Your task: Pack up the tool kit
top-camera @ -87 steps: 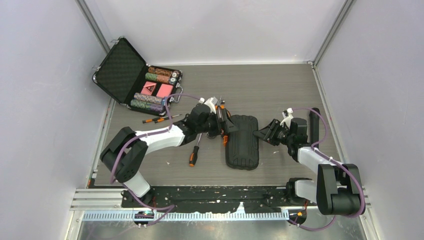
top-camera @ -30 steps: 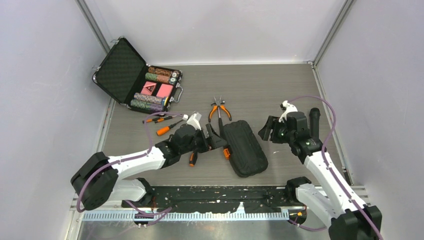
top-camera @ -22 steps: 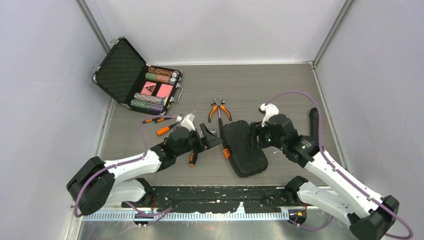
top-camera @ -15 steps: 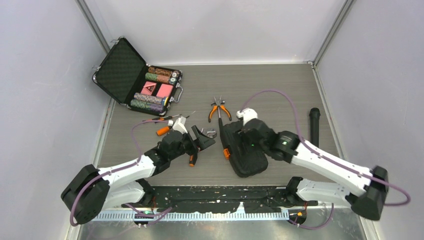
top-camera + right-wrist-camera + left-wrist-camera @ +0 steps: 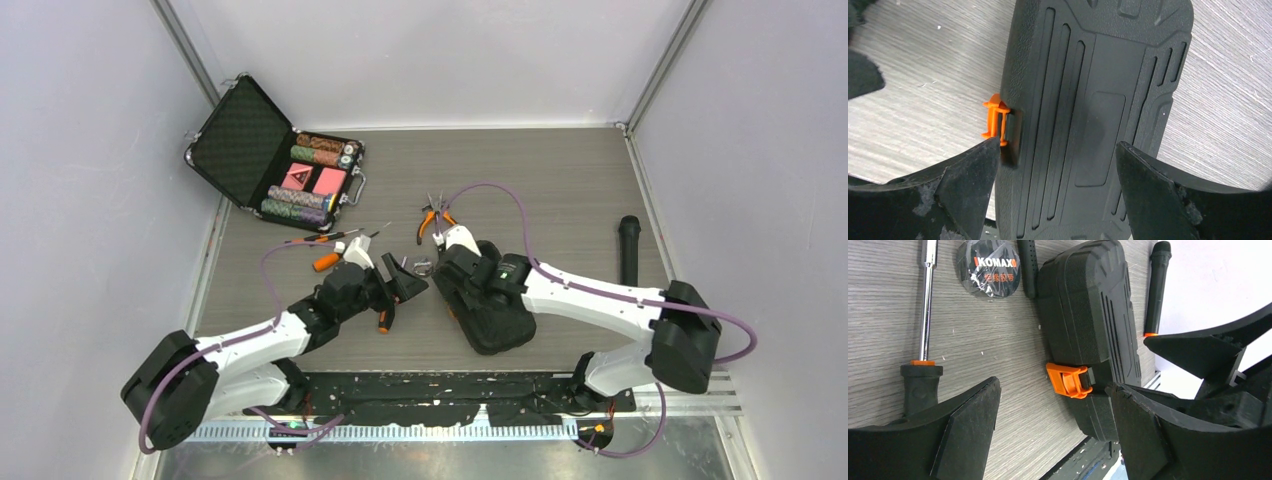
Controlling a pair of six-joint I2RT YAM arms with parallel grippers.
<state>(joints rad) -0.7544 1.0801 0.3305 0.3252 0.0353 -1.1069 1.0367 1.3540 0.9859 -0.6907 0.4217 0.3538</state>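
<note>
The tool kit, a black ribbed case, lies shut on the table with its orange latch facing left. My right gripper hovers over the case's far end, open. In the right wrist view its jaws stand wide, one above each long edge of the case, next to the latch. My left gripper is open just left of the case, and its jaws frame the latch with nothing between them. Orange-handled pliers and screwdrivers lie loose on the table.
An open briefcase of poker chips sits at the back left. A black cylinder lies at the right. A chrome-shafted screwdriver and a round KOMAX disc lie near the left gripper. Another screwdriver lies under the left arm.
My right arm has swung left from beside the case to above it, and its jaws have opened wider. My left gripper has drawn back slightly from the latch. The case has turned, its near end swinging to the right.
</note>
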